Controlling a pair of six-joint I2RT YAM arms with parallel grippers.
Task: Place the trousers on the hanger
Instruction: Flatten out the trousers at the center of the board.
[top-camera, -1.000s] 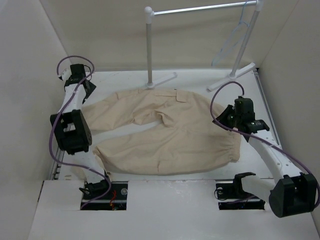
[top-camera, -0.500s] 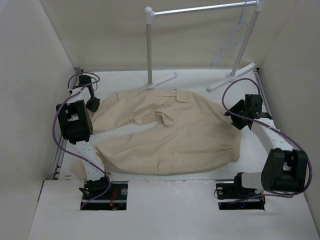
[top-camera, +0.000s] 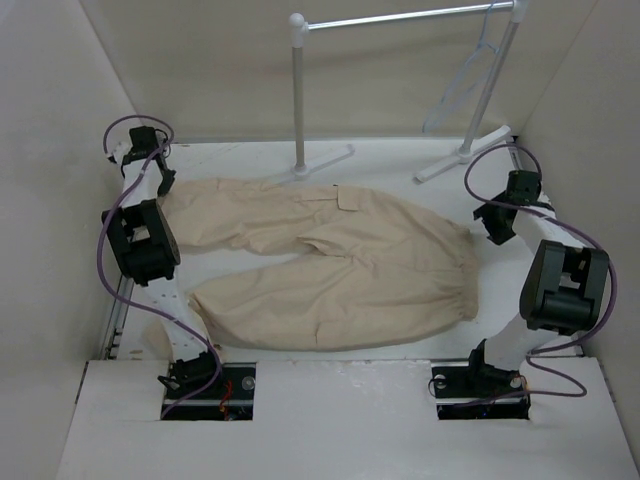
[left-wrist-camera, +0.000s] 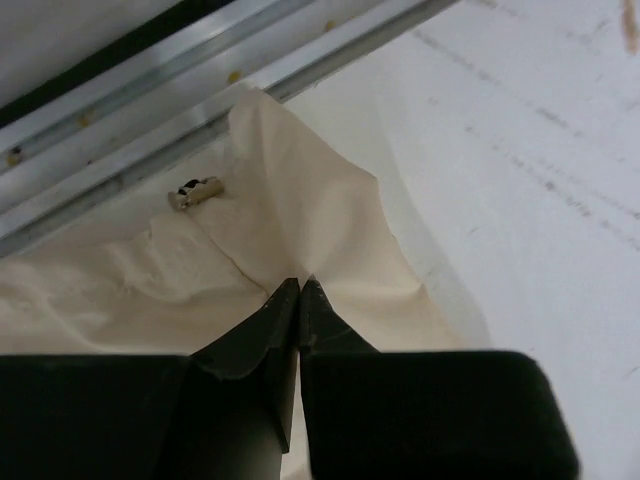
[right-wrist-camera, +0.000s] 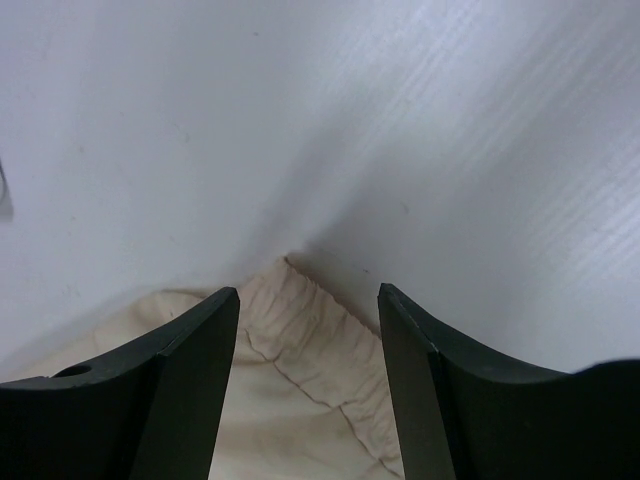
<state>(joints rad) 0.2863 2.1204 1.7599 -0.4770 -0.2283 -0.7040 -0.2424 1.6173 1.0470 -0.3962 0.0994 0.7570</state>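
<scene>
The beige trousers (top-camera: 340, 260) lie flat on the white table, legs pointing left and the gathered waistband (top-camera: 468, 275) on the right. My left gripper (top-camera: 160, 184) is at the end of the far leg, shut on a pinch of its cloth (left-wrist-camera: 300, 240), which rises in a peak to the fingertips. My right gripper (top-camera: 496, 227) hovers open at the waistband's far corner (right-wrist-camera: 305, 310), one jaw on each side and nothing held. The pale hanger (top-camera: 468, 78) hangs from the rack bar at the back right.
The clothes rack stands at the back, with a white post (top-camera: 297, 90), a metal bar (top-camera: 400, 17) and feet (top-camera: 462, 158) on the table. A metal rail (left-wrist-camera: 150, 110) with a small clip (left-wrist-camera: 195, 192) runs along the table's left edge. Walls close in on both sides.
My left gripper shut on the far leg's end and drew it left, straightening that leg. My right gripper opened, let go and moved right, off the waistband corner.
</scene>
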